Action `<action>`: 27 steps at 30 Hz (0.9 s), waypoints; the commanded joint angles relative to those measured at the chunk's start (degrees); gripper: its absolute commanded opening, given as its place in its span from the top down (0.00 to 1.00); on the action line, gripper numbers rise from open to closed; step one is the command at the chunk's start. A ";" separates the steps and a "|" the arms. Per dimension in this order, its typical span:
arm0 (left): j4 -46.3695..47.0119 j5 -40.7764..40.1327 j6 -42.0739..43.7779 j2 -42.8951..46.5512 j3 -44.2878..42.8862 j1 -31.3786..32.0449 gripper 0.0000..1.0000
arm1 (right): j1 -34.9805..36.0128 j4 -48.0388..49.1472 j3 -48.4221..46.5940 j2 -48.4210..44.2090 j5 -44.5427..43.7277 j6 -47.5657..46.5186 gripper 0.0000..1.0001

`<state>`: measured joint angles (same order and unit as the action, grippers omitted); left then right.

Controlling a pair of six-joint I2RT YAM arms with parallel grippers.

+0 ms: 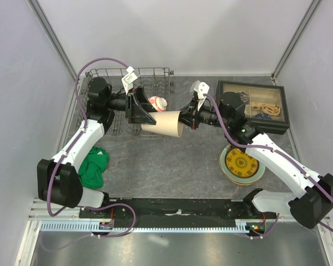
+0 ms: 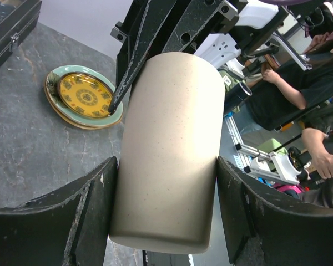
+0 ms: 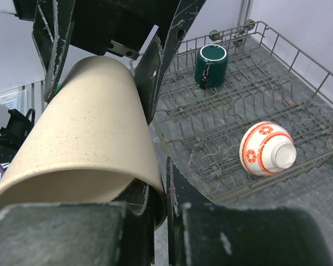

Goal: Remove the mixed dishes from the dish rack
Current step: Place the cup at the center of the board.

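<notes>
L claw [image 2: 165, 177] on beige cup [image 1: 164, 123], R-wrist: mug [image 3: 211, 62]

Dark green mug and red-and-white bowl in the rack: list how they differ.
The dark green mug is plain; the red-and-white bowl is white with red rings. The mug has a handle; the bowl has none. The mug sits farther from the right wrist camera than the bowl, which lies foot upward. Both rest in the dish rack.

Open table [image 1: 172, 166] near arms; plate stack [image 1: 242, 164] right, green cloth [image 1: 94, 166] left, beige cup [image 1: 164, 123] held ahead.
</notes>
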<state>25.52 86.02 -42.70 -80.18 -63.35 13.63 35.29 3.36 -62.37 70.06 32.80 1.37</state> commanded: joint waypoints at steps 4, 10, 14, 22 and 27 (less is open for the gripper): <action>-4.51 -2.61 6.49 2.92 -2.39 -1.05 0.30 | 0.22 -1.33 1.28 -3.17 -7.57 -4.00 1.00; -4.69 -0.60 6.14 3.01 -3.71 -5.27 0.06 | -0.39 -3.27 2.86 -5.02 -9.06 -6.29 1.00; -4.60 0.73 6.66 3.01 -3.80 -7.82 0.01 | -1.27 -5.37 3.57 -5.99 -9.59 -7.43 1.00; -21.78 -0.93 17.88 1.44 -7.39 -15.99 0.01 | -3.29 -23.02 -4.23 -0.38 -20.21 -13.48 1.00; -61.68 -11.38 52.96 -1.64 -17.94 -16.79 0.01 | -3.82 -31.64 -6.89 2.27 -29.45 -15.69 1.00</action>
<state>-6.55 82.02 -18.09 -80.38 -74.06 -3.16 31.99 -20.12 -65.39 71.26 11.79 -11.22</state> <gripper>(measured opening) 0.992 0.069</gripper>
